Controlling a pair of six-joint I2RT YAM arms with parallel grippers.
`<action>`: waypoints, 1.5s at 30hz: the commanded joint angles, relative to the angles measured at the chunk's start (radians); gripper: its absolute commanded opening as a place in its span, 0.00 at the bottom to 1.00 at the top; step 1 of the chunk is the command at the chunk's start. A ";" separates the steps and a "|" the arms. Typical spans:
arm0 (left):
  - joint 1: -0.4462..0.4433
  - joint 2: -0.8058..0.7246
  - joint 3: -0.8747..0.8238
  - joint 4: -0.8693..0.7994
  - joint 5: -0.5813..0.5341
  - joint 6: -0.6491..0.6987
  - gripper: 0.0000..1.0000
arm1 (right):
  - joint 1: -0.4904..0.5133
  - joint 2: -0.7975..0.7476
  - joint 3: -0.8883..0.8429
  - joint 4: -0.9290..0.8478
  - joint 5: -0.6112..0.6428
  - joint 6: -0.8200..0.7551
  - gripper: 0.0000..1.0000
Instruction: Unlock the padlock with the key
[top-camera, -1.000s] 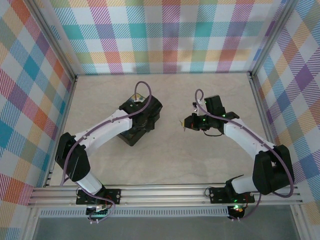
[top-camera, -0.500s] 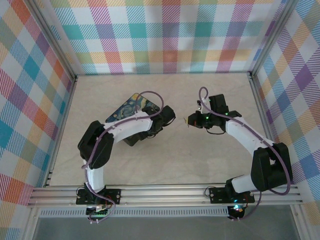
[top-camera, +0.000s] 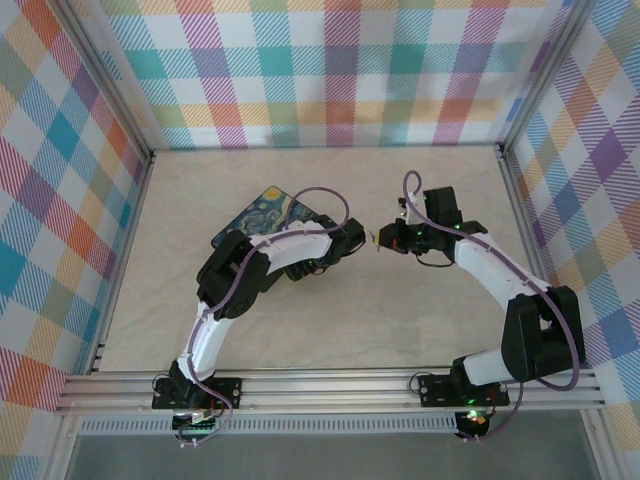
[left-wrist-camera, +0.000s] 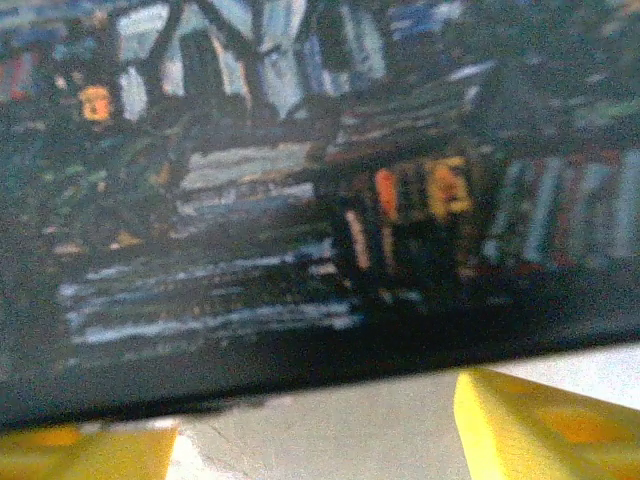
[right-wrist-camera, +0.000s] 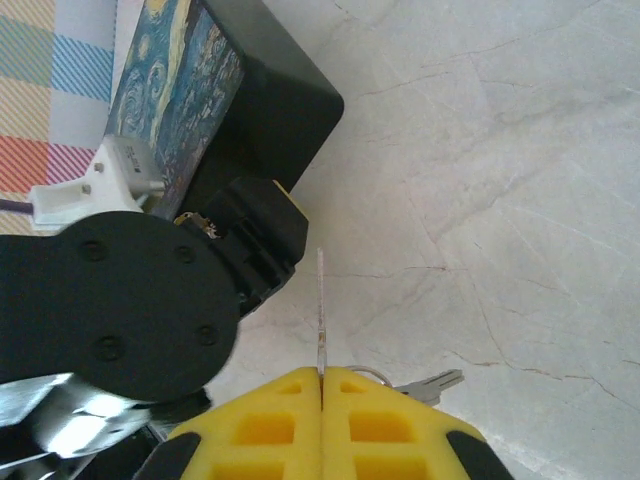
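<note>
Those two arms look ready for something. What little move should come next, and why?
Probably the left gripper should ease in and take hold at the box edge to steady it: its yellow fingers stand open close by the painted box. The right gripper is shut on the key, blade pointing toward that box, so the key side looks ready.

White shells and black joint housings make up the left arm (top-camera: 285, 243) and the right arm (top-camera: 490, 268), each trailing a purple cable (top-camera: 404, 190). The right gripper (right-wrist-camera: 322, 375) has yellow fingers (right-wrist-camera: 265, 428) with square recesses.
</note>
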 joint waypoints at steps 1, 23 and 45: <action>-0.013 0.033 0.045 -0.071 -0.062 -0.045 0.71 | -0.009 -0.004 -0.004 0.027 -0.035 -0.031 0.00; -0.003 0.052 -0.024 -0.039 -0.167 -0.078 0.42 | -0.031 -0.004 -0.028 0.021 -0.069 -0.052 0.00; -0.003 -0.134 -0.181 0.035 -0.210 0.129 0.07 | -0.029 -0.031 -0.059 0.017 -0.098 -0.044 0.00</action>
